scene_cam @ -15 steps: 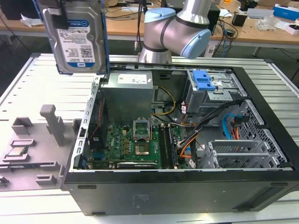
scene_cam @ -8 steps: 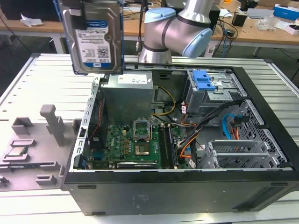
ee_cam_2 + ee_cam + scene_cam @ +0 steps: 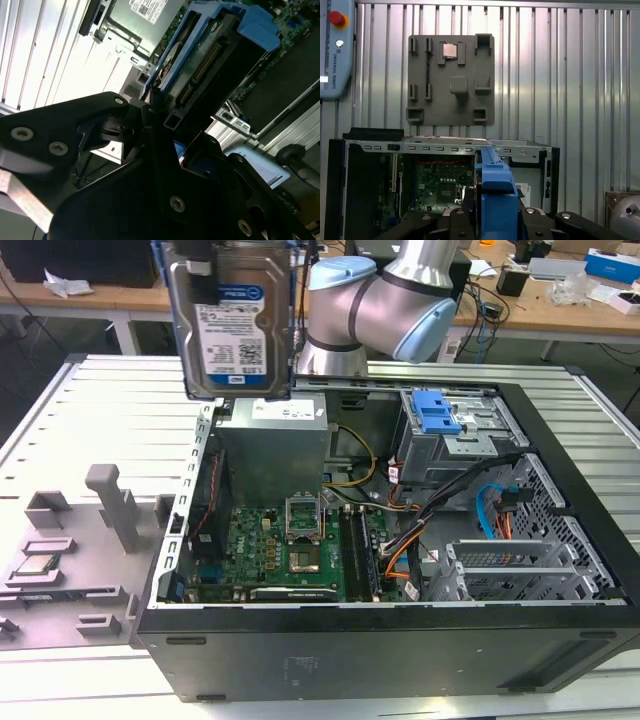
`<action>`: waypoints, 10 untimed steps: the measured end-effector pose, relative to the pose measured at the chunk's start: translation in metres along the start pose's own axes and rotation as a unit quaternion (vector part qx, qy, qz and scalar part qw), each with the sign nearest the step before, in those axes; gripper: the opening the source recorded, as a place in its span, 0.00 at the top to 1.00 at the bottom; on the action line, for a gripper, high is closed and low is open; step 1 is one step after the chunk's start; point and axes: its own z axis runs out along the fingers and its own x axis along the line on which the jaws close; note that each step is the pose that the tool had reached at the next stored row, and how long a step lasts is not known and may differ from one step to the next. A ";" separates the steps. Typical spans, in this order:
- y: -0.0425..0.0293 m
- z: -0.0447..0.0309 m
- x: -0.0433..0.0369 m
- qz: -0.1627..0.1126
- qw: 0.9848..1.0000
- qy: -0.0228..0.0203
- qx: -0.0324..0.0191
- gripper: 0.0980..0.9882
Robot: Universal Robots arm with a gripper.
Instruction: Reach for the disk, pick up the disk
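**Well, disk's out of the tower and hanging in the air**

So the disk (image 3: 232, 325) is up off everything. In the exterior view it hangs upright above the back corner of the open computer case (image 3: 400, 655), label side facing the camera, touching nothing below it. The gripper (image 3: 159, 114) has it clamped. In the second wrist view the jaws are closed in tight on one end of the drive, right by the blue rails (image 3: 176, 47) and the connector edge. Grabbing it by the end and letting it hang vertical looks like a sensible way to keep it clear of the case walls. Pick-up looks done to me, not just the reach.

As for what's in what:
- The case lies on its side on the ribbed metal table (image 3: 100, 410), with the lid off. Inside are the motherboard (image 3: 290, 550), the power supply (image 3: 275, 445), a bundle of cables (image 3: 440, 515) and the drive cage (image 3: 470, 445) with its blue latch (image 3: 436, 412).
- Beside the case sits the grey fixture plate (image 3: 435, 107), with the small processor chip (image 3: 450, 50) seated in one pocket. I can't make out anything in the other pockets.
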 end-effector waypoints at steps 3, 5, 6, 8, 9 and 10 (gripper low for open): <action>-0.0178 -0.0007 0.0002 0.000 1.000 0.000 0.000 0.70; -0.0248 -0.0010 0.0002 0.000 1.000 0.000 0.000 0.70; -0.0308 -0.0012 0.0003 0.000 1.000 0.000 0.000 0.70; -0.0405 -0.0016 0.0003 0.000 1.000 0.000 0.000 0.70; -0.0458 -0.0018 0.0004 0.000 1.000 0.000 0.000 0.70; -0.0492 -0.0020 0.0004 0.000 1.000 0.000 0.000 0.70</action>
